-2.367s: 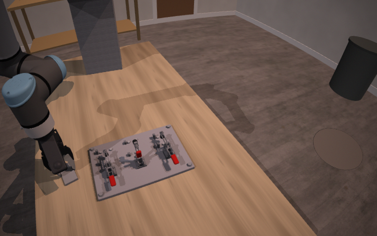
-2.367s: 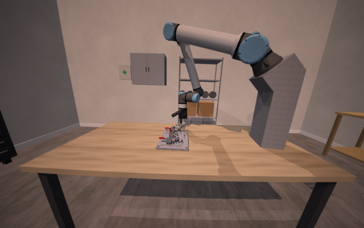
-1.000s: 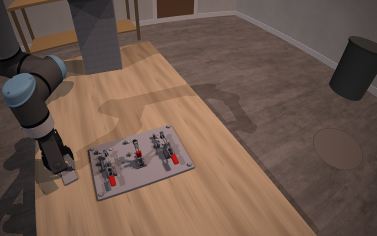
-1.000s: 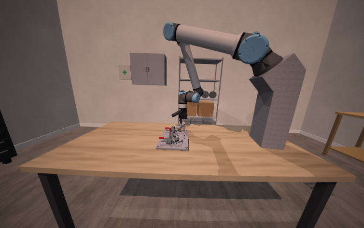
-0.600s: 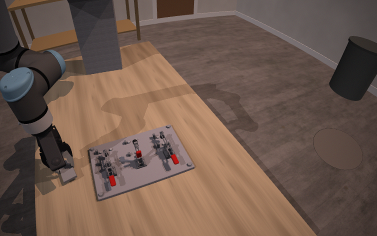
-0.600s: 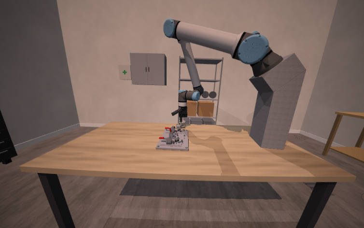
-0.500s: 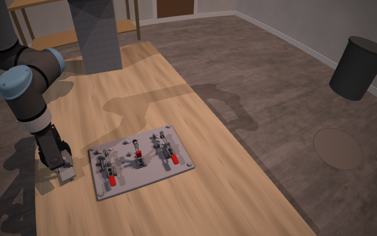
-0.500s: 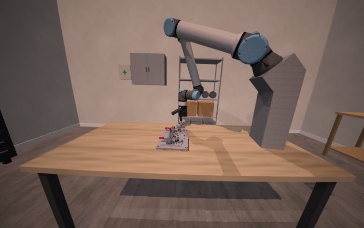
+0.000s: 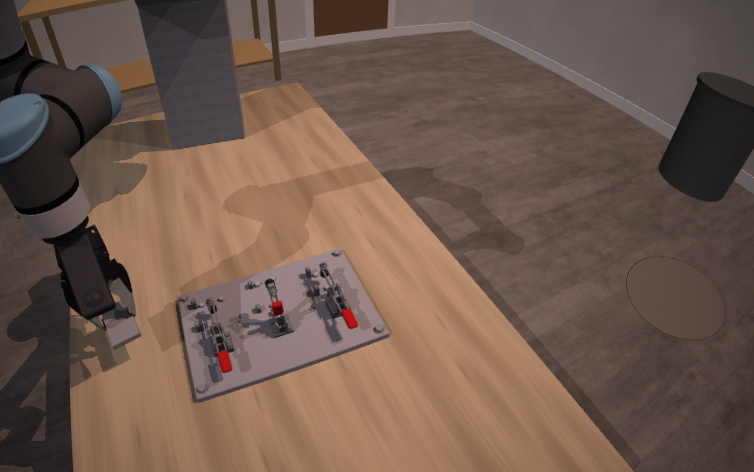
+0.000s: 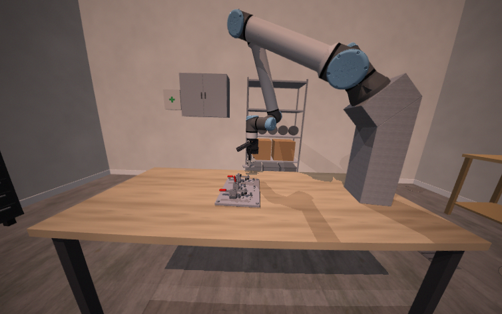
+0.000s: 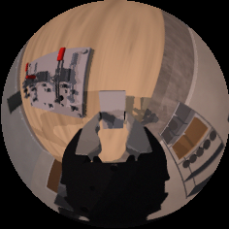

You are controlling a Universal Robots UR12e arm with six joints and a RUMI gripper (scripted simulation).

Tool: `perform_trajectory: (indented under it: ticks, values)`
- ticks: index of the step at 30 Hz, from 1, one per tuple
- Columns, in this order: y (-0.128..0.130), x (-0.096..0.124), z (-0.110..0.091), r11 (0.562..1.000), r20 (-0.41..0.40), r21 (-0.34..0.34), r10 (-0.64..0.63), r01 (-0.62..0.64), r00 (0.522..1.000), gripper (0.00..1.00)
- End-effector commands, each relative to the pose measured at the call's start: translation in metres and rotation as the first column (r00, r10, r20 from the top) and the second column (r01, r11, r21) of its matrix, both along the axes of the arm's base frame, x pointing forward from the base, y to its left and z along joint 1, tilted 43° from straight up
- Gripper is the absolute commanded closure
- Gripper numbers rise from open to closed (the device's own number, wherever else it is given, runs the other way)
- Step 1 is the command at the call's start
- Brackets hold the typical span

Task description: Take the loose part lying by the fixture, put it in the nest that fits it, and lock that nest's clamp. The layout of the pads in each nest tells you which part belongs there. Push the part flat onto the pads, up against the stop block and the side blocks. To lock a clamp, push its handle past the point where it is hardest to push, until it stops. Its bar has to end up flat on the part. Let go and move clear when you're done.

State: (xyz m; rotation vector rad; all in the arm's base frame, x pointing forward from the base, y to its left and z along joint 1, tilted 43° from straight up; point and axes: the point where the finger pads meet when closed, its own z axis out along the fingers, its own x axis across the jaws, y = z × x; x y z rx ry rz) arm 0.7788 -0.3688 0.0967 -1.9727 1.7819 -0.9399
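Observation:
My gripper is shut on a flat grey plate, the loose part, and holds it a little above the table to the left of the fixture. The part also shows in the wrist view between the fingers. The grey fixture plate carries three nests with red-handled clamps. The left clamp handle and the right clamp handle lie low toward the front. The middle clamp handle stands upright. In the exterior view the gripper hangs behind the fixture.
The arm's grey pedestal stands at the far end of the table. The table's left edge runs just beside the gripper. A dark bin and a round floor patch are off the table to the right.

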Motion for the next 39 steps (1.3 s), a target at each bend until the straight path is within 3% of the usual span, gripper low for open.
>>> perform_trajectory:
  ticks: [1,13,39]
  values:
    - [0.004,-0.016,0.012,1.0,-0.004,0.005,0.001,-0.001,1.0,1.0]
    - [0.008,-0.03,0.029,1.0,-0.004,0.005,0.001,-0.001,1.0,1.0]
    - [0.008,-0.03,0.03,1.0,0.001,0.018,-0.015,0.015,1.0,1.0]
